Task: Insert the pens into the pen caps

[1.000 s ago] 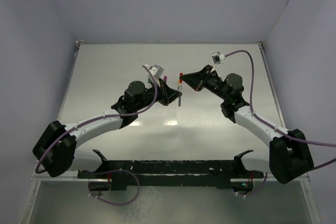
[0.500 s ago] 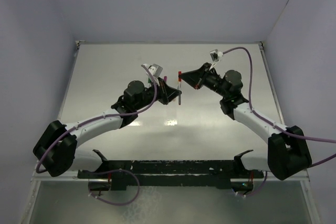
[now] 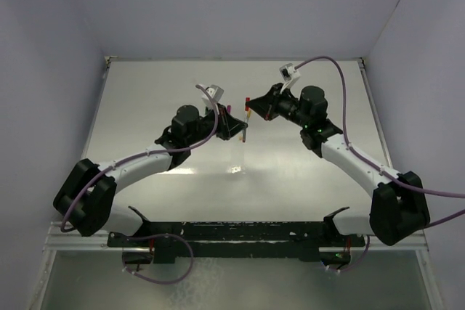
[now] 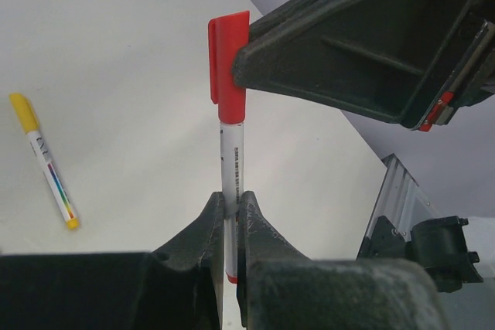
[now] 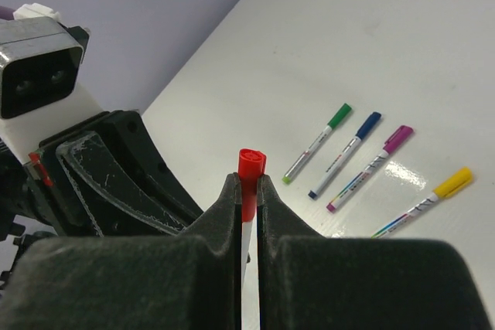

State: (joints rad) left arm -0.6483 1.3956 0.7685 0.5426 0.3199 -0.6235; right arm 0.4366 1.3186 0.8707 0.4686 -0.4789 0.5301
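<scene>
A white pen (image 4: 230,156) stands upright in my left gripper (image 4: 230,199), which is shut on its lower barrel. A red cap (image 4: 227,63) sits on the pen's top end. My right gripper (image 5: 247,183) is shut on that red cap (image 5: 251,166), with the white barrel running down between its fingers. In the top view the two grippers meet at mid-table, left (image 3: 237,128) and right (image 3: 252,109), with the red cap (image 3: 248,99) between them. Capped green (image 5: 316,142), blue (image 5: 345,154), magenta (image 5: 370,168) and yellow (image 5: 422,202) pens lie on the table.
The yellow capped pen (image 4: 43,161) lies flat on the white table (image 3: 145,107) below my left gripper's fingertips. Grey walls enclose the table on three sides. A black rail (image 3: 232,234) runs along the near edge.
My right gripper has moved slightly left and farther back with the red cap. My left arm has shifted a little. Pen and cap stay held together between both grippers.
</scene>
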